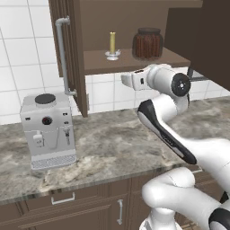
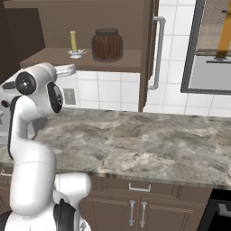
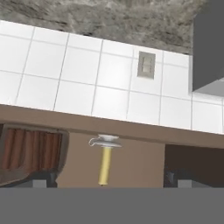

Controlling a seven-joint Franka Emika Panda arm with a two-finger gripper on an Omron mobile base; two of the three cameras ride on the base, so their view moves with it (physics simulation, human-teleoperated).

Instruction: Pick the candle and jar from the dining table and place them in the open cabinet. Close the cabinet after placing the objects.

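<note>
Candle [image 1: 112,43] and jar [image 1: 147,43] are both seen standing upright on the shelf of the open cabinet [image 1: 130,63], in the upper middle of the left base view; the candle is to the left of the jar and apart from it, the jar nearer the right of the shelf. In the hand view the picture is rolled over, so the candle [image 3: 104,162] hangs downward at lower centre and the jar [image 3: 30,151] sits at lower left. Placement is judged complete; the step in hand is the closing of the cabinet.

The tool [image 3: 109,179] is shown with its two dark tips spread wide at the bottom edge of the hand view, nothing held between them. It is pointed toward the shelf front, below the shelf.

For a clean closing, the following is advised:

- The tool is to be drawn clear of the shelf edge before any door is moved, so that neither object is knocked.
- The left door [image 1: 69,49], with its long silver bar handle [image 1: 63,56], is swung out at the upper left of the left base view; it is best pushed on its outer face near the free edge.
- The right door [image 1: 202,33] is seen at the upper right of that view, also open, and should be treated likewise.
- The coffee machine [image 1: 47,130] on the bench [image 1: 117,143] stands below the left door and is to be avoided by the arm.
</note>
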